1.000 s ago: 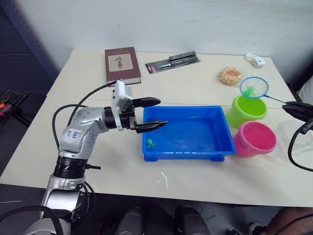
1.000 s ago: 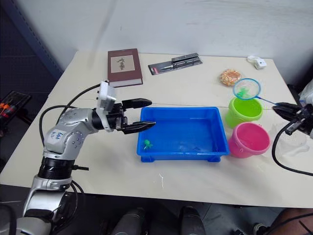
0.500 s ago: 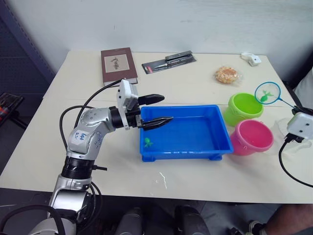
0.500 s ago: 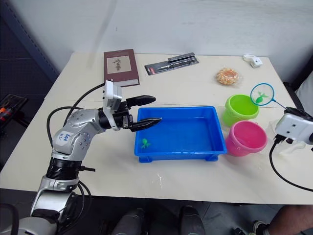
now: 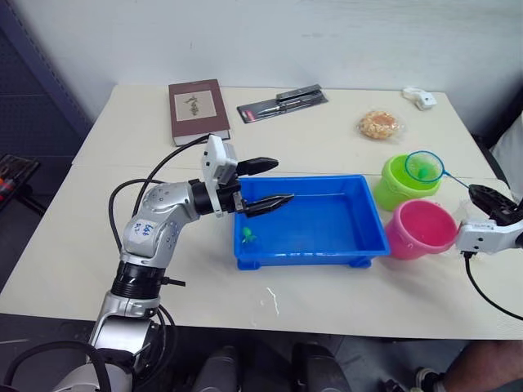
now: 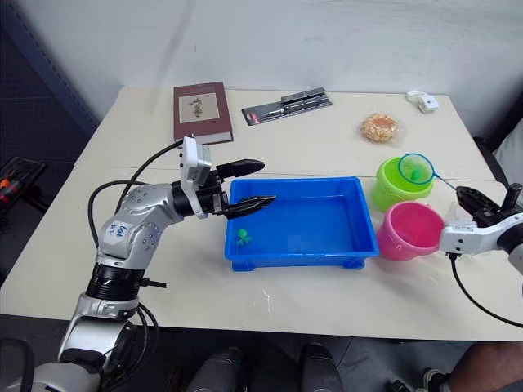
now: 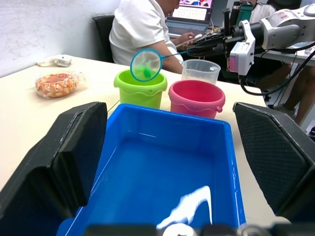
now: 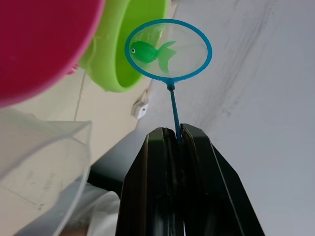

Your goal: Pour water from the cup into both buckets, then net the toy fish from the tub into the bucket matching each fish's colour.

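Two small round plastic buckets stand near the table's right edge: the lime green bucket [image 5: 406, 181] behind, the pink bucket [image 5: 422, 229] in front, touching. The right hand [image 8: 172, 140] is clenched on the thin stick of the light blue round net [image 5: 424, 167], whose hoop hangs over the green bucket with a tiny green toy fish [image 8: 146, 51] in its mesh. The left hand [image 5: 268, 183], fingers spread apart, hovers over the left end of the shallow bright blue rectangular tub [image 5: 368, 211]; another green fish [image 5: 246, 236] lies in the tub's front left corner. A clear plastic measuring cup [image 7: 200, 71] stands behind the pink bucket in the left wrist view.
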{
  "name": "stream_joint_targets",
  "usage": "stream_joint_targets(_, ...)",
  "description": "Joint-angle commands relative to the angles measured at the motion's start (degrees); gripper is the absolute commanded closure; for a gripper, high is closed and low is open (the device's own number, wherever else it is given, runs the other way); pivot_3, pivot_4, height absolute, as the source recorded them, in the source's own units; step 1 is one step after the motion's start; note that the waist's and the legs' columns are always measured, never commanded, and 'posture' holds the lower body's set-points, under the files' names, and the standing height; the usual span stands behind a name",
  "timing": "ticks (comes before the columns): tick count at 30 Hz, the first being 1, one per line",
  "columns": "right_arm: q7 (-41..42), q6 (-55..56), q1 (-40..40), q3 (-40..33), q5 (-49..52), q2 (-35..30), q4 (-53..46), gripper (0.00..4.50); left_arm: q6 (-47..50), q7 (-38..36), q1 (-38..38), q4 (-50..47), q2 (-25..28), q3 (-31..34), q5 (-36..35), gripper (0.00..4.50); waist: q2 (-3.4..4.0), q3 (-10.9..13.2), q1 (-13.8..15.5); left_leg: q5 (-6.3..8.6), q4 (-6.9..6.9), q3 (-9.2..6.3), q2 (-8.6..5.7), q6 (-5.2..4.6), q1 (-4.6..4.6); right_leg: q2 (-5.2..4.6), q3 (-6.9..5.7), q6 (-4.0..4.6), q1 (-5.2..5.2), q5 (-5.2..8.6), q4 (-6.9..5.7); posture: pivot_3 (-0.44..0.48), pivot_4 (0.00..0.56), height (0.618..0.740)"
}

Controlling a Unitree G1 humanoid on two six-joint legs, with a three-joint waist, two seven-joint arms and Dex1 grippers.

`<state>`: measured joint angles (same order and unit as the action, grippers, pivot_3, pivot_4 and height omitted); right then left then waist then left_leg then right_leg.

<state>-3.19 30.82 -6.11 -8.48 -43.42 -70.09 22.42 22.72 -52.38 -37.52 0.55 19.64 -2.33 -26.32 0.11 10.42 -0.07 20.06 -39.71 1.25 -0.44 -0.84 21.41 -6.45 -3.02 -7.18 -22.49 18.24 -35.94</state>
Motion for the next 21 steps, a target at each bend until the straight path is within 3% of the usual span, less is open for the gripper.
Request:
stream_joint_targets(1, -1.77, -2.29, -1.24, -1.32, 0.18, -1.98, 0.28, 4.50, -0.94, -0.06, 0.08, -1.61, -0.31, -0.38, -0.03, 0.11, 0.00, 0.00, 0.01, 0.00, 0.01, 0.01, 0.00, 0.00, 0.00, 0.00, 0.00, 0.00, 0.00, 0.00, 0.00, 0.000, 0.150, 0.738)
stream_joint_targets(8, -0.87, -1.19, -1.59, 0.06, 0.92, -1.81, -3.06, 4.50, -1.18, -0.19, -0.08, -1.22, -0.63, -0.45, -0.11, 0.11, 0.00, 0.00, 0.00, 0.00, 0.01, 0.01, 0.00, 0.00, -0.01, 0.00, 0.01, 0.00, 0.00, 0.00, -0.01, 0.000, 0.150, 0.738)
stream_joint_targets(12, -1.73, -2.85, -3.95, 0.66, 0.64, -2.70, 1.34, 4.50, -1.18, -0.19, -0.05, -1.17, -0.73, -0.39, -0.15, 0.11, 0.00, 0.00, 0.04, 0.00, 0.01, 0.04, -0.01, 0.00, -0.02, -0.01, 0.02, 0.00, 0.00, 0.00, -0.01, 0.000, 0.150, 0.738)
stream_joint_targets(21, -1.84, -1.20, -4.71, 3.48, 0.72, -2.51, 1.10, 4.50, -1.50, 0.35, 0.01, -1.02, -1.07, -0.33, -0.06, 0.11, 0.01, 0.00, -0.02, 0.00, 0.02, 0.03, 0.00, 0.00, -0.02, 0.00, 0.02, 0.00, 0.00, 0.00, -0.01, 0.000, 0.150, 0.738)
